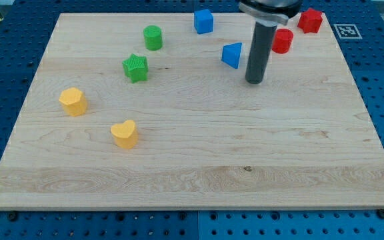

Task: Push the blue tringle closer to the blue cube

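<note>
Blue perforated bench surrounds a pale wooden board (192, 153), seen in the single camera view from above and in front. Near the view's top stands the blue cube (204, 21); below it and toward the view's right lies the blue triangle (232, 55), the two clearly apart. My tip (255, 81) rests on the board just beside the triangle, on its right and slightly lower side, with a narrow gap and no visible contact. The arm carries no gripper, only the dark rod, so nothing is grasped or held. Beyond the rod sit a red cylinder (283, 41) and a red block (310, 21), its shape unclear, close to the top right corner. Toward the view's left are a green cylinder (153, 37), a green star (135, 67), a yellow block of roughly hexagonal form (73, 101) and a yellow heart (124, 133). The step in hand appears to be the approach, with the push itself not yet begun. The next move probably calls for closing the gap and driving toward the upper left, keeping the line through the triangle's middle so it slides at the cube without spinning aside.
</note>
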`<move>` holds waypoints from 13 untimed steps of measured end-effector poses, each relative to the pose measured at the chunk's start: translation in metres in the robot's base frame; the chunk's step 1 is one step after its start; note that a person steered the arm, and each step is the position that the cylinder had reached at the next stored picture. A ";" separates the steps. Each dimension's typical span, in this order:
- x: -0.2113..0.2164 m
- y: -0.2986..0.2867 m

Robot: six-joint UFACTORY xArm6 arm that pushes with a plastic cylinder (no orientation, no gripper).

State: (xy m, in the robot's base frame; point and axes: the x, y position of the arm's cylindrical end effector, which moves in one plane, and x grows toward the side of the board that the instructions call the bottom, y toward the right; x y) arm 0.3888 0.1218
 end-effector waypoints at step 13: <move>-0.055 -0.092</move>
State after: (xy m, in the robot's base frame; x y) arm 0.3335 0.0293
